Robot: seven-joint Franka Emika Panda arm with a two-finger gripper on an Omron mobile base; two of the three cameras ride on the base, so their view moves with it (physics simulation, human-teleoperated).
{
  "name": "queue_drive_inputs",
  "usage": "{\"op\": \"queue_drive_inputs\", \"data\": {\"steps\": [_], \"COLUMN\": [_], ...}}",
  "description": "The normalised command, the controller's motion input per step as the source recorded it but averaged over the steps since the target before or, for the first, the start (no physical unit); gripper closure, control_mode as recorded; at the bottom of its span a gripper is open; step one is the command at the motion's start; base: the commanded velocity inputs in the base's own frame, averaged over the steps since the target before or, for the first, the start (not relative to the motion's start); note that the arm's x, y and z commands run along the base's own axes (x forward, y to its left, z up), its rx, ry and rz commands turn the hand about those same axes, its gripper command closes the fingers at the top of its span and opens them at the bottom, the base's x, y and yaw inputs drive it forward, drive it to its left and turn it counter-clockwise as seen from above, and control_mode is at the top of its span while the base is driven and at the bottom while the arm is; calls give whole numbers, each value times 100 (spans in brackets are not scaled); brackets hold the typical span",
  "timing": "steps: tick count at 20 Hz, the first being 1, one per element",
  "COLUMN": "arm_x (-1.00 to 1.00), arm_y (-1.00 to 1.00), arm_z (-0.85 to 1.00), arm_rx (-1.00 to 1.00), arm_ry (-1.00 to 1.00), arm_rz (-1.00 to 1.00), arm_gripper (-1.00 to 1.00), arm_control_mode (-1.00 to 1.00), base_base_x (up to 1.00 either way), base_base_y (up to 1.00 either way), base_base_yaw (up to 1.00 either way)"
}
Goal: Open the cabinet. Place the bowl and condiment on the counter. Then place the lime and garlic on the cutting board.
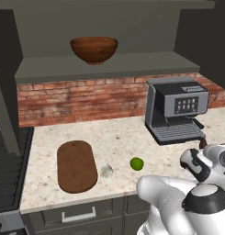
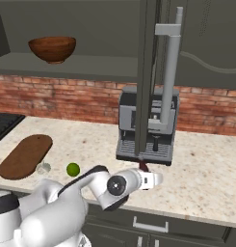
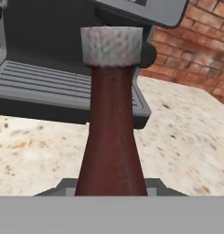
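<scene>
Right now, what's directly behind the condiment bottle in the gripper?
The coffee machine stands behind the condiment bottle, its ribbed drip tray showing either side. The bottle hides the machine's middle. Brick wall lies beyond, to the side.

- The counter (image 1: 118,133), mid-frame, carries the cutting board (image 1: 76,166) at left, garlic (image 1: 106,171) and lime (image 1: 137,164) beside it, coffee machine (image 1: 175,110) at right.
- The cabinet shelf (image 1: 132,64), upper frame, carries the bowl (image 1: 94,49).

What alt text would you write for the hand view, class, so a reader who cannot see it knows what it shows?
A dark brown condiment bottle with a pale speckled cap stands upright, close in front of the camera. Behind it sits a grey coffee machine on the speckled beige counter, with a red brick wall at the upper right.
</scene>
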Motion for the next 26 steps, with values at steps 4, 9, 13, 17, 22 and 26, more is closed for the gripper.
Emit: {"op": "queue_drive_inputs", "data": {"steps": [4,9,13,17,22,26], "arm_x": [19,24,19,9,2,1], "arm_y": [-21,-22,-22,-27,-25,-15], "arm_z": [-15,-4,-6,-21,-21,-19], "arm_rx": [0,0,0,0,0,0], "arm_ry": [0,0,-2,0,0,0], "arm_rz": [0,0,0,0,0,2], "arm_gripper": [100,100,100,100,100,100], "arm_control_mode": [-100,-100,-100,-100,-100,-100], "base_base_x": [0,0,0,0,0,0], "base_base_y": [0,0,0,0,0,0], "base_base_yaw": [0,0,0,0,0,0]}}
